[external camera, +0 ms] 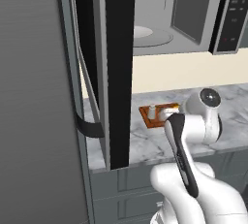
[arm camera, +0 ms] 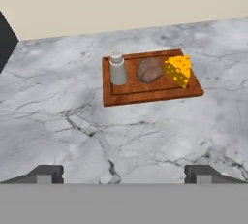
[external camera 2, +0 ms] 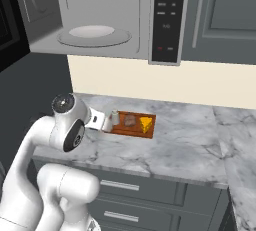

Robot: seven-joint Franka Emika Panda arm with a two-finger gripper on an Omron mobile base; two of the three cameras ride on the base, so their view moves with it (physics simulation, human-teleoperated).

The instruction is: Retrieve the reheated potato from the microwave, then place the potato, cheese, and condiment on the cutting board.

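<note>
Board [arm camera: 145, 94] in the upper middle of the hand view carries bottle [arm camera: 117, 69], potato [arm camera: 149, 70] and cheese [arm camera: 178, 71] side by side; fingers [arm camera: 48, 174] spread wide apart above the tabletop [arm camera: 72, 131], holding nothing.

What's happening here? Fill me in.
The white arm's gripper is open, holds nothing and sits back from the cutting board on the marble counter. The condiment, the potato and the cheese stand in a row on the board. Above, the microwave hangs open with a white plate on the turntable. All three items look placed.
</note>
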